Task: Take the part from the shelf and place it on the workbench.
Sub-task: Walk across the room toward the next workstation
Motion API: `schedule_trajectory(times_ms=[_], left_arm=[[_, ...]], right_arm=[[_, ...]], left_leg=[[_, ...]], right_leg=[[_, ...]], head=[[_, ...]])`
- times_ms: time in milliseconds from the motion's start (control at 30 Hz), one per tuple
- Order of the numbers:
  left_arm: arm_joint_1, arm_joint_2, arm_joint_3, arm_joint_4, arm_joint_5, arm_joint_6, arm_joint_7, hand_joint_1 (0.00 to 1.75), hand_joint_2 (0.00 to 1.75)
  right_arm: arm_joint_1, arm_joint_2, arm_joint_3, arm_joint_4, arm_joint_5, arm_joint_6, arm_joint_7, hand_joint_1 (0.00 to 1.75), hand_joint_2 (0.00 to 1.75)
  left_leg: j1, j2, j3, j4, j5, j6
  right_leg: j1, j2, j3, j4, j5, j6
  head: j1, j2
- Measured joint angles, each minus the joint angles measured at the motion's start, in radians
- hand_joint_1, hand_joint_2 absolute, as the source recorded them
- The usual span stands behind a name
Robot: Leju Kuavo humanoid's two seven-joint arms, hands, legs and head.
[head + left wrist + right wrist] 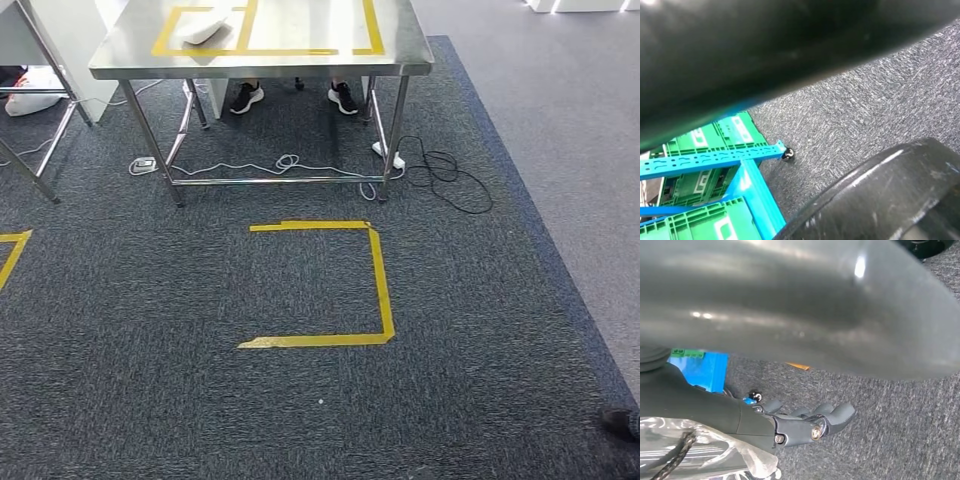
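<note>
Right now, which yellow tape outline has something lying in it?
The tape outline on the steel table: a white part lies inside it. The tape outline on the carpet just frames bare carpet.

Steel workbench on dark carpet, yellow tape outlines on top, white part inside one.

Workshop floor: steel workbench, taped carpet, green crates.

White curved part flat on the steel workbench, inside its yellow tape outline.
</note>
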Motion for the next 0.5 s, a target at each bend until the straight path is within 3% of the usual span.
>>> schedule_trajectory(times_ms=[67,167,200,233,300,367,433,500], left_arm=[[0.0,-0.001,0.0,0.0,0.0,0.0,0.0,0.0,0.0],[0.001,-0.002,0.001,0.0,-0.001,0.0,0.0,0.0,0.0],[0.002,-0.002,0.001,0.0,-0.001,0.0,0.0,0.0,0.0],[0.002,-0.002,0.001,0.0,-0.001,0.0,0.0,0.0,0.0],[0.002,-0.003,0.002,0.0,-0.001,-0.002,0.0,0.0,0.0],[0.0,-0.005,0.002,0.0,-0.001,-0.004,0.0,0.0,0.0],[0.0,-0.005,0.003,0.0,-0.002,-0.004,0.0,0.0,0.0],[0.004,-0.004,0.004,0.0,-0.002,-0.003,0.0,0.0,0.0]], right_arm=[[-0.001,0.0,0.0,0.0,0.0,-0.005,0.001,0.0,0.0],[-0.001,0.0,0.0,0.0,0.0,-0.008,0.002,0.0,0.0],[0.0,0.0,0.0,0.0,-0.001,-0.009,0.003,0.0,0.0],[0.001,0.0,0.0,0.0,-0.001,-0.009,0.003,0.0,0.0],[0.002,0.0,0.0,0.0,-0.002,-0.011,0.005,0.0,0.0],[0.001,0.0,0.0,0.0,-0.003,-0.013,0.006,0.0,0.0],[0.001,0.0,0.001,0.0,-0.004,-0.017,0.006,0.0,0.0],[0.001,0.0,0.001,0.0,-0.006,-0.022,0.006,0.0,0.0]], left_leg=[[0.006,-0.005,0.0,-0.014,0.011,0.008],[0.008,-0.016,-0.008,-0.017,0.018,0.01],[0.008,-0.022,-0.011,-0.016,0.019,0.009],[0.009,-0.029,-0.014,-0.014,0.02,0.008],[0.01,-0.049,-0.017,-0.008,0.023,0.002],[0.007,-0.068,-0.024,0.001,0.026,-0.008],[0.007,-0.085,-0.031,0.005,0.031,-0.021],[0.01,-0.096,-0.037,0.005,0.035,-0.033]], right_leg=[[0.001,0.003,-0.021,0.044,-0.036,0.005],[0.0,0.006,-0.107,0.229,-0.132,0.008],[-0.001,0.006,-0.126,0.269,-0.141,0.008],[-0.001,0.007,-0.128,0.274,-0.13,0.007],[-0.003,0.021,-0.074,0.168,-0.064,0.005],[-0.006,0.057,-0.015,0.045,-0.019,0.0],[-0.005,0.07,-0.001,0.008,-0.015,-0.011],[-0.004,0.048,-0.001,0.007,-0.008,-0.026]], head=[[0.003,0.0],[0.006,0.0],[0.005,0.0],[0.005,0.0],[0.005,0.0],[0.005,0.0],[0.004,0.0],[0.004,0.0]])
